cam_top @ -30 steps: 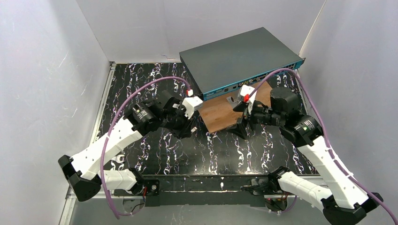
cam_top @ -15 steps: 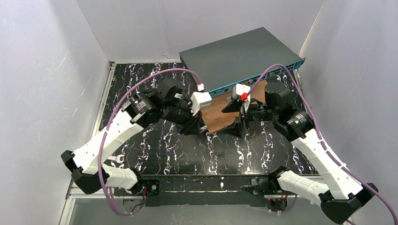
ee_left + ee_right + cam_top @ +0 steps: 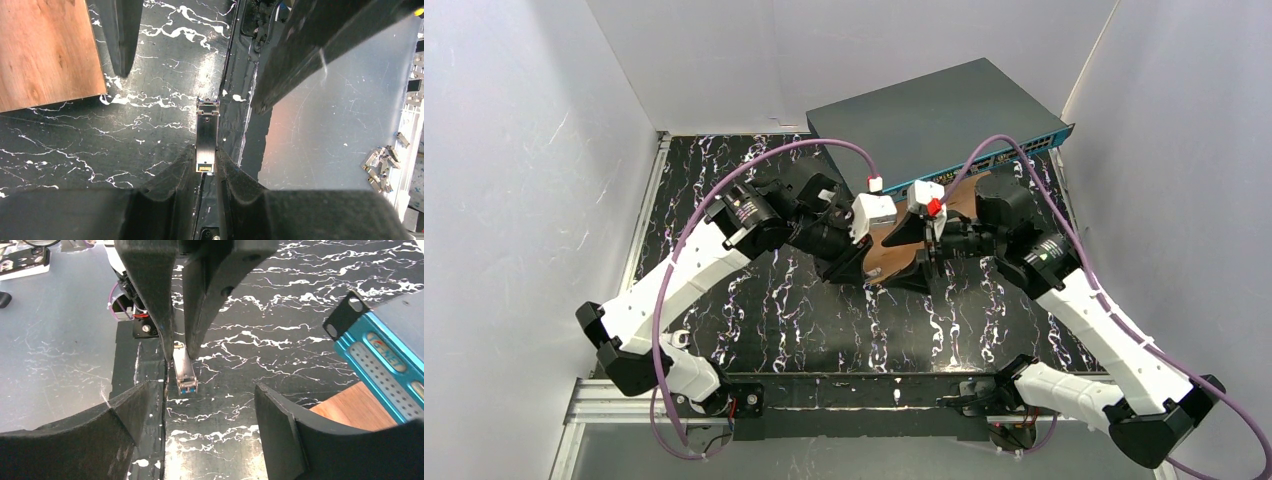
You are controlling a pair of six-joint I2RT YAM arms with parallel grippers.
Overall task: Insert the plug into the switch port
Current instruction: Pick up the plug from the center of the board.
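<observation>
**Item: plug [image 3: 206, 142].** Small metal module, held lengthwise in the air above the surface [image 3: 774, 310]. It is well apart from the switch and not yet in any port.

**Item: left claw [image 3: 206, 160].** Narrow, pinched on the rear part of the plug. The front end sticks out freely toward the other arm.

**Item: right claw [image 3: 202, 390].** Jaws wide, holding nothing. It faces the left claw tip to tip. In the right wrist view the plug sits just ahead of the gap, nearer one finger than the other.

**Item: switch [image 3: 934, 120].** Flat dark grey box at the far side, teal socket strip turned toward the arms.

**Item: wooden board [image 3: 45, 50].** Lies flat in front of the switch, beneath both claws.

**Step, as judged:** a hand-over of the plug from left to right, ahead of insertion.

**Hazards, as judged:**
- Off-centre closing: one finger reaches the plug first and twists it in the left claw's pinch.
- Early release by the left claw: the plug drops to the board or the surface.
- Crowded fingertips: the claws knock each other.
- A skewed grip: the plug meets the port crooked and jams.
</observation>
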